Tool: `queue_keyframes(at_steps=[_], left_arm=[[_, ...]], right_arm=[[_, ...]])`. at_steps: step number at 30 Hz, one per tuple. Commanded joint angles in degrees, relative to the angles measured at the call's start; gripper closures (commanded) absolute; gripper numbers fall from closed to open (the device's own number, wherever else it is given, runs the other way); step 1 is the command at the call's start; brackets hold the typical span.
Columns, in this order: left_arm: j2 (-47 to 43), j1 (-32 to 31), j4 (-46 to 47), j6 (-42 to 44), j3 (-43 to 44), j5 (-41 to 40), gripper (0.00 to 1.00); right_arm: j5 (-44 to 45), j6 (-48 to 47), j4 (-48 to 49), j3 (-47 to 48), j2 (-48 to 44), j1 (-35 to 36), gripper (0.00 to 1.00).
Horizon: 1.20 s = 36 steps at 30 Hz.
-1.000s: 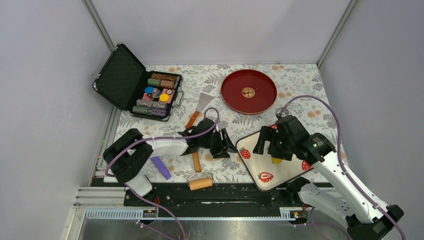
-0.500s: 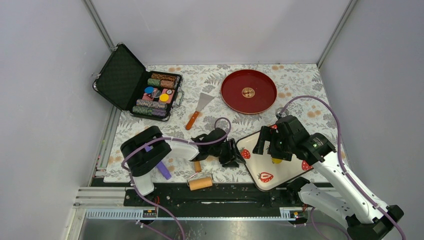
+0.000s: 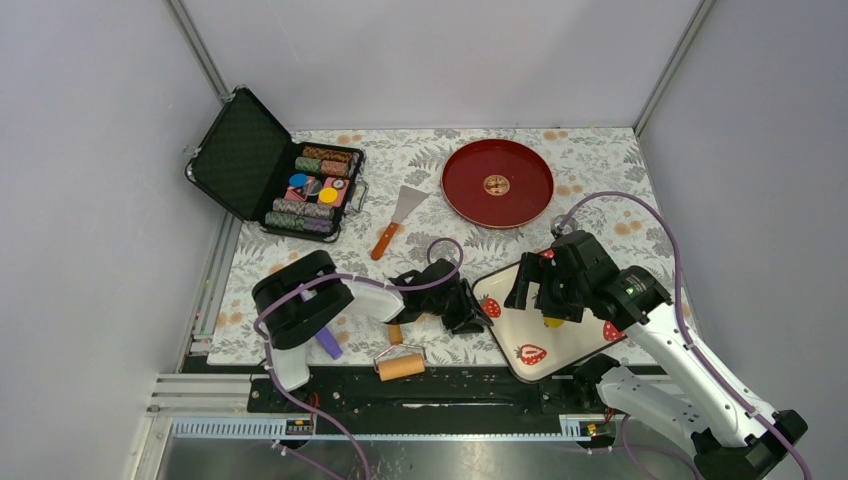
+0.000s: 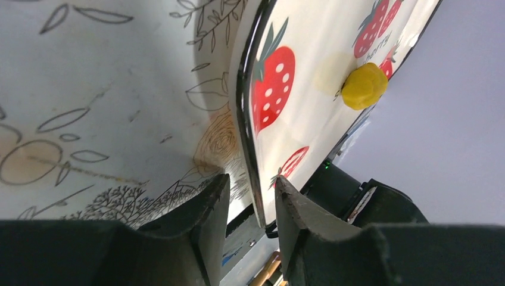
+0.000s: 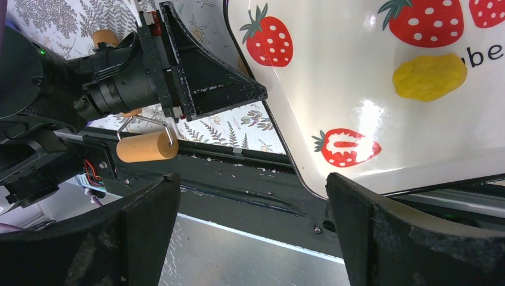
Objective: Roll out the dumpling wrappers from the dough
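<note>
Risk of tipping or dragging the strawberry-print tray (image 3: 510,330) through a clamp-and-lift by the left gripper (image 4: 247,190), slightly parted astride the tray's rim and not yet pinching it. Could send the dough (image 5: 429,77), a yellow lump near the tray's middle, sliding off. Right gripper (image 5: 253,190) spread wide above that lump, holding nothing; may smear it if lowered carelessly. Rolling pin (image 3: 400,366) ungrasped on the tabletop (image 3: 600,170). Legible writing: only "be" on the tray, cut off at the right wrist view's edge.

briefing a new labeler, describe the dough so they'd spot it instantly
Find the white strawberry-print tray at the near right of the table. On it sits the dough: a soft bright-yellow lump, the only raised, non-red thing among flat printed strawberries.
</note>
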Motion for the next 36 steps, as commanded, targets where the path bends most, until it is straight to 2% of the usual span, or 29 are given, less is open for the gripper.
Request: queue_keyframes(at_steps=[1,3,10,11,18,27,32,36], left_arm=[[3.2,-0.3,2.4,-3.0,1.7,-1.7,0.66],[3.8,-0.3,2.1,-3.1,2.1,-1.8,0.69],[3.1,-0.1,-0.7,-2.2,2.8,-2.6,0.99],[2.7,0.1,-1.2,-1.8,2.9,-2.8,1.00],[-0.6,4.7,-8.4,6.5,4.2,-1.6,1.00],[-2.6,15.6,-23.9,28.7,8.1,7.7,1.00],[-1.1,21.2,-35.7,42.1,11.3,11.2,1.00],[-1.1,25.6,-40.7,48.1,11.8,12.3,1.00]], right_arm=[[-0.6,0.4,0.4,1.1,-0.2,-0.3,0.01],[-0.5,0.3,0.3,1.1,-0.1,-0.3,0.00],[-0.6,0.3,0.4,1.1,0.1,-0.3,0.01],[-0.6,0.3,0.3,1.1,0.1,-0.3,0.00],[-1.7,-0.5,0.3,1.6,1.0,-0.3,0.00],[-1.7,-1.1,0.3,2.2,2.1,-0.3,0.00],[-1.8,-1.4,0.4,2.5,2.9,-0.3,0.00],[-1.8,-1.8,0.3,2.6,3.2,-0.3,0.01]])
